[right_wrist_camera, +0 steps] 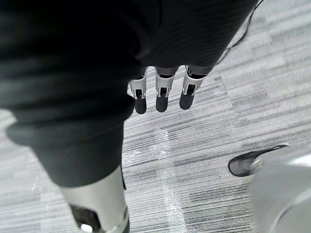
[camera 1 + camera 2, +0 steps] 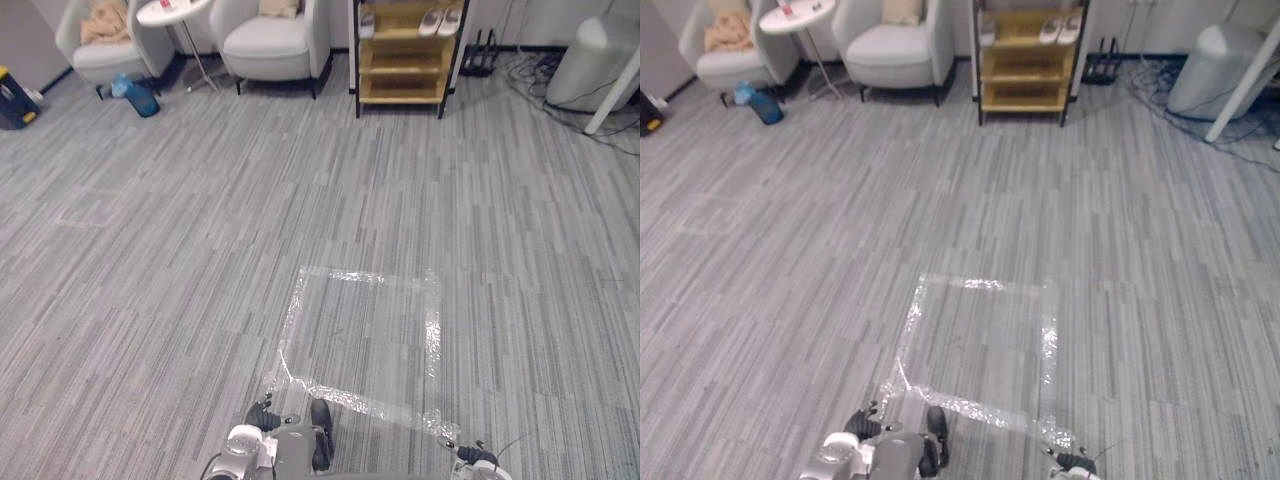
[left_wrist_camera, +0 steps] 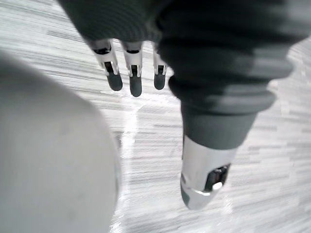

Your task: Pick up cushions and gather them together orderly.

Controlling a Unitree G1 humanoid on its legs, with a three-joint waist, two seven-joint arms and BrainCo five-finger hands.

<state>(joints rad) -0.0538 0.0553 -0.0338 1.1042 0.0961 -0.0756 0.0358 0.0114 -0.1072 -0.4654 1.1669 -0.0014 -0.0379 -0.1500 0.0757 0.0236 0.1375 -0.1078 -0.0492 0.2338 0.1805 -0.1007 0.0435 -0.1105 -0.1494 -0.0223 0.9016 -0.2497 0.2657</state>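
- Most of the scene is grey striped floor (image 2: 200,250), running from the robot to the far wall.
- Two pale armchairs stand at the far side, the left armchair (image 2: 100,55) and the right armchair (image 2: 270,45).
- A wooden shelf (image 2: 405,60) stands just beside the right armchair, on its right.
- A taped square (image 2: 432,330) marks the floor close in front of the robot. This is probably the gathering spot.
- A small round table (image 2: 172,10) stands between the two chairs.
- The cushions are far off, one on each chair. A crumpled-looking tan cloth (image 2: 105,22) lies on the left armchair, in front of a beige cushion. A beige cushion (image 2: 278,8) leans against the back of the right armchair.
- The left hand (image 3: 134,77) hangs above the floor near the tape, with fingers straight and loose and the thumb apart, holding nothing.
- The right hand (image 1: 163,94) hangs the same way over the tape, relaxed and holding nothing.
- Step in hand: the task looks barely begun, with no cushion lifted or gathered yet.
- Next move: both cushions are well out of reach, so the robot must walk to the chairs. There it needs to curl its fingers round one soft cushion, which should squash easily in the grip.
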